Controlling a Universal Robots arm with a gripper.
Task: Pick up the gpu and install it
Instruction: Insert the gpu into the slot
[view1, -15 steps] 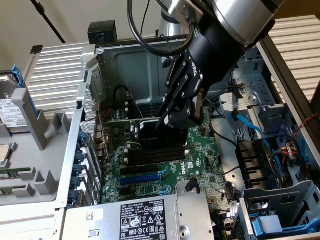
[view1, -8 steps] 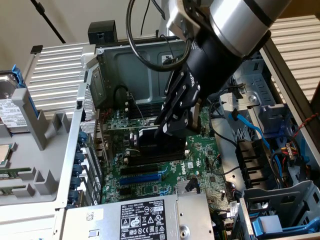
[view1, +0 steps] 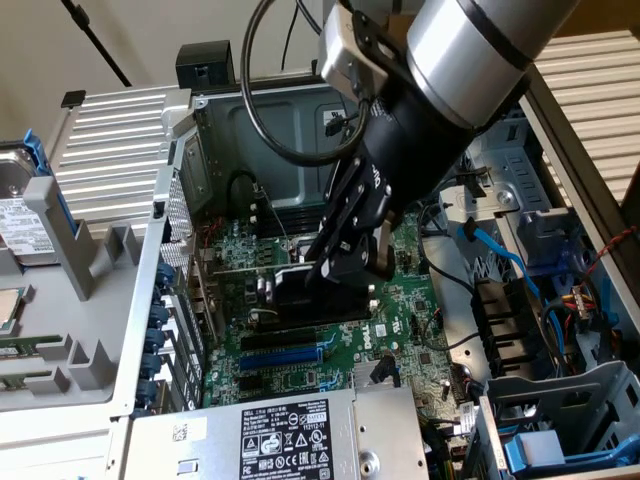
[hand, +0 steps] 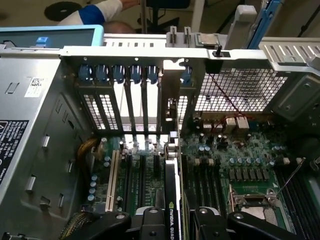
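The gpu (view1: 300, 292), a green card with a black cooler, stands on edge over the green motherboard (view1: 400, 320) inside the open computer case. My gripper (view1: 352, 262) reaches down from above and is shut on its top edge. In the wrist view the gpu (hand: 172, 187) runs edge-on away from my gripper (hand: 177, 222), one black finger (hand: 150, 220) on each side of it. Its silver bracket (hand: 170, 82) stands against the rear slot openings of the case. I cannot tell whether the card's lower edge sits fully in a slot.
A silver power supply (view1: 260, 435) lies at the near edge, with a blue expansion slot (view1: 285, 357) just behind it. Blue cables (view1: 500, 255) and a drive cage (view1: 560, 420) crowd the exterior view's right. The processor socket (hand: 250, 200) lies beside the card. A person's sleeve (hand: 95, 12) shows beyond the case.
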